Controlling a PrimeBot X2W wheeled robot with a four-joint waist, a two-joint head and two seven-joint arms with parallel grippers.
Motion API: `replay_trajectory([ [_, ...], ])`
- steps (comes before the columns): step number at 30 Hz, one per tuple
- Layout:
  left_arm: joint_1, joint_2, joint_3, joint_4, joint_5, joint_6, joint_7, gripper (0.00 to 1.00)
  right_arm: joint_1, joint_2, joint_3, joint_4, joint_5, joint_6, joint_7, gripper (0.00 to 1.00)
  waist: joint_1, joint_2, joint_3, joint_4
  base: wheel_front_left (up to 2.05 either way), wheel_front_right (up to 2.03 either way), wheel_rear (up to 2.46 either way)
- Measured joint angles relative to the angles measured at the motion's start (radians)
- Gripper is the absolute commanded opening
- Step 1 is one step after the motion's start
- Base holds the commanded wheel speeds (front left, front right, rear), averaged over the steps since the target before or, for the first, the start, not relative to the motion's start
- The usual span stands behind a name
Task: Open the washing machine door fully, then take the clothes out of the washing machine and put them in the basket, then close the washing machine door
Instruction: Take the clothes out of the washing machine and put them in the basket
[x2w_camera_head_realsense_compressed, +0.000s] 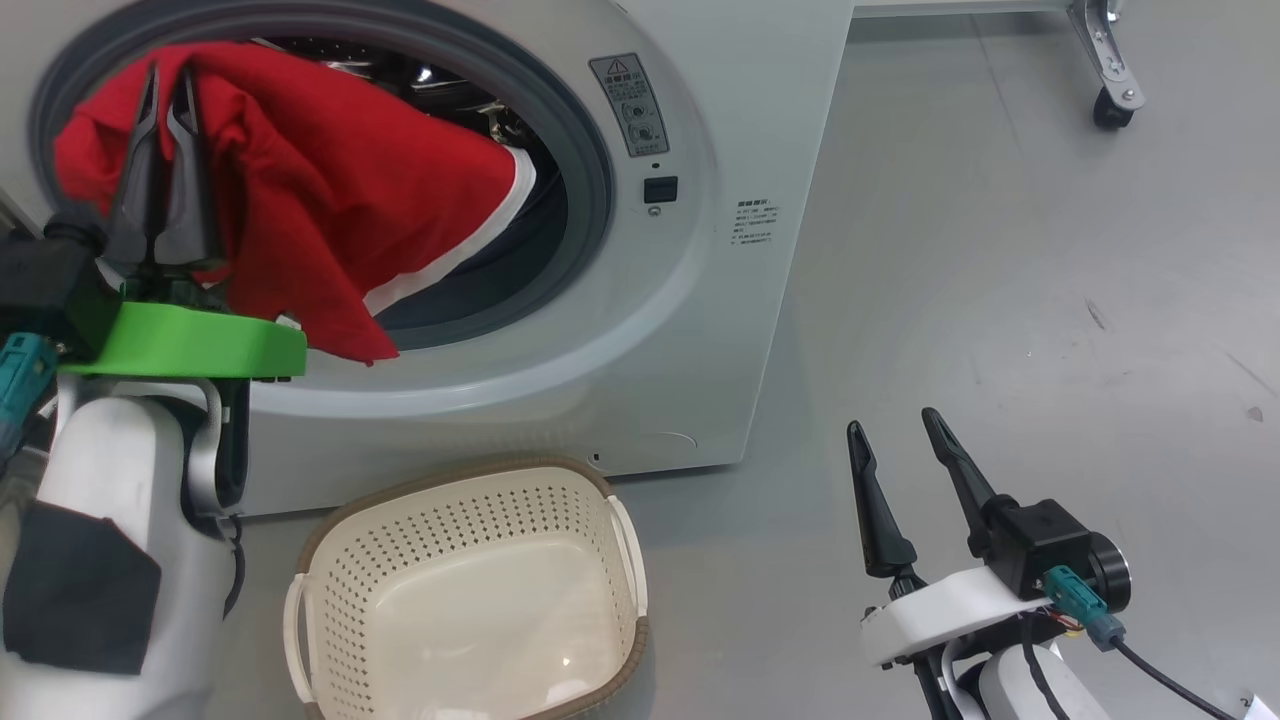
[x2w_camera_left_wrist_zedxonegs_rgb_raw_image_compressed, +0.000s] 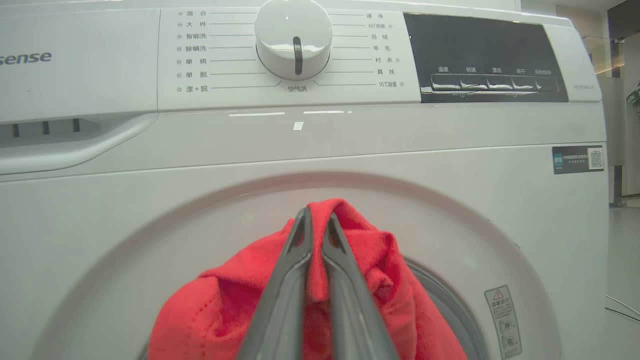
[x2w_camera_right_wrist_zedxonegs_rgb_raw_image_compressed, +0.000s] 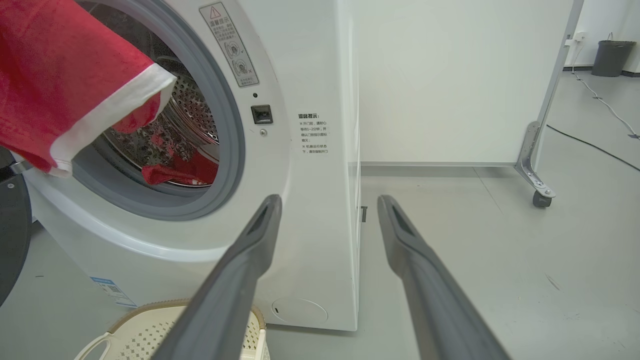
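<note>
Your left gripper (x2w_camera_head_realsense_compressed: 168, 75), upper left of the head view, has its jaws pinched tight on the clothes (x2w_camera_head_realsense_compressed: 330, 200). A red garment with a white band hangs from it, draped across the left and middle of the round opening of the washer (x2w_camera_head_realsense_compressed: 700, 300), and its lower corner falls past the grey seal (x2w_camera_head_realsense_compressed: 590, 180). In the left wrist view the fingers (x2w_camera_left_wrist_zedxonegs_rgb_raw_image_compressed: 280, 300) close on a bunched red fold, centre bottom, below the dial (x2w_camera_left_wrist_zedxonegs_rgb_raw_image_compressed: 293, 37). In the right wrist view more red fabric (x2w_camera_right_wrist_zedxonegs_rgb_raw_image_compressed: 180, 172) lies inside the drum (x2w_camera_right_wrist_zedxonegs_rgb_raw_image_compressed: 192, 107), left of centre. The basket (x2w_camera_head_realsense_compressed: 450, 520) stands on the floor (x2w_camera_head_realsense_compressed: 1000, 250) at bottom centre, just in front of the washer. Your right gripper (x2w_camera_head_realsense_compressed: 892, 420), lower right, hangs over the floor with jaws spread wide, holding nothing, apart from the washer.
</note>
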Motion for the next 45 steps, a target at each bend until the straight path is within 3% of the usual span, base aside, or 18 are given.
replay_trajectory([
  [9,0.127,-0.01,0.014,-0.149,0.003,0.035,-0.004,0.0,0.016,0.0,-0.006,-0.002,-0.003,0.013,0.0,1.0,0.0,0.0,-0.016,0.011,0.0,0.0,0.0],
  [18,0.307,-0.046,-0.002,-0.17,-0.021,0.051,0.005,0.0,0.026,0.0,-0.006,-0.019,-0.02,0.021,0.0,1.0,0.0,0.0,-0.001,0.018,0.0,0.0,0.0],
  [28,0.455,-0.077,-0.016,-0.071,-0.089,0.06,0.051,0.0,0.022,0.0,0.0,-0.053,-0.03,0.021,0.0,1.0,0.0,0.0,0.066,0.011,0.0,0.0,0.0],
  [39,0.436,-0.079,-0.008,0.062,-0.148,0.033,0.086,0.0,-0.034,0.0,0.035,-0.101,-0.03,0.02,0.0,1.0,0.0,0.0,0.194,-0.012,0.0,0.0,0.0],
  [45,0.363,-0.046,0.013,0.12,-0.149,0.015,0.103,0.0,-0.074,0.0,0.054,-0.13,-0.021,0.018,0.0,1.0,0.0001,0.0,0.273,-0.042,0.0,0.0,0.0],
])
